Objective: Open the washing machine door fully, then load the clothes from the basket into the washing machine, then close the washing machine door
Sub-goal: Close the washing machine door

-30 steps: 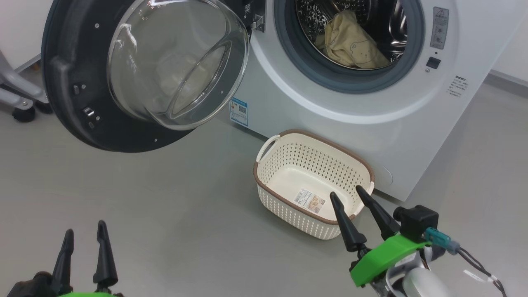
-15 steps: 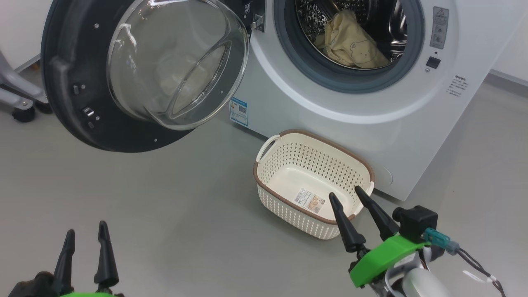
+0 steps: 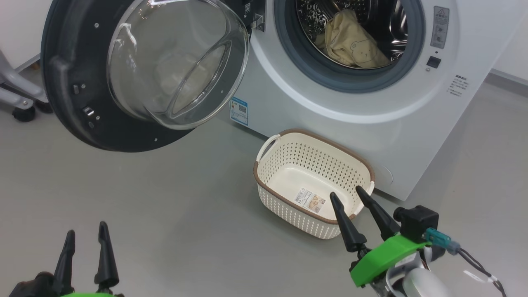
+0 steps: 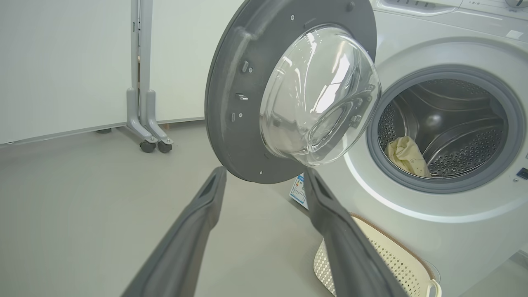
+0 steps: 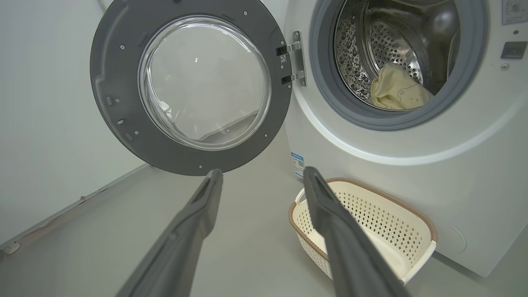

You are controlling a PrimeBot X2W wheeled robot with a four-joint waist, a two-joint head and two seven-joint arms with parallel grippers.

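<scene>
The big white washing machine (image 3: pixel 371 123) stands on the smooth grey floor (image 3: pixel 165 214). Its large round door (image 3: pixel 68 90), with a wide black rim, is swung wide open to the left of the round hole. It hangs from a hinge on that side. A clear glass bowl (image 3: pixel 177 62) bulges out from the middle of the door.

Inside the shiny steel drum (image 3: pixel 317 16), which is full of little holes, the soft cream-yellow clothes (image 3: pixel 350 41) lie in a small heap. They rest low in the drum, just behind the grey rubber ring (image 3: pixel 288 49). A little bear outline shows on the cloth.

The small cream-white plastic basket (image 3: pixel 284 208) has a brown rim and lots of tiny holes. It sits on the floor just in front of the washing machine, below the round hole. A paper sticker (image 3: pixel 309 201) shows on its bottom. A blue label (image 3: pixel 239 110) is stuck on the machine's low left corner, near the basket.

The left end effector (image 3: pixel 86 227) is low on the left, over bare floor and well apart from the basket. Its two long dark fingers (image 3: pixel 105 255) are spread, with nothing between them.

The right end effector (image 3: pixel 346 191) is low on the right, with its tips by the near right part of the basket's rim. Its fingers (image 3: pixel 346 227) are spread too and hold nothing.

A grey stand on small wheels (image 4: pixel 144 123) waits by the white wall, left of the door.
</scene>
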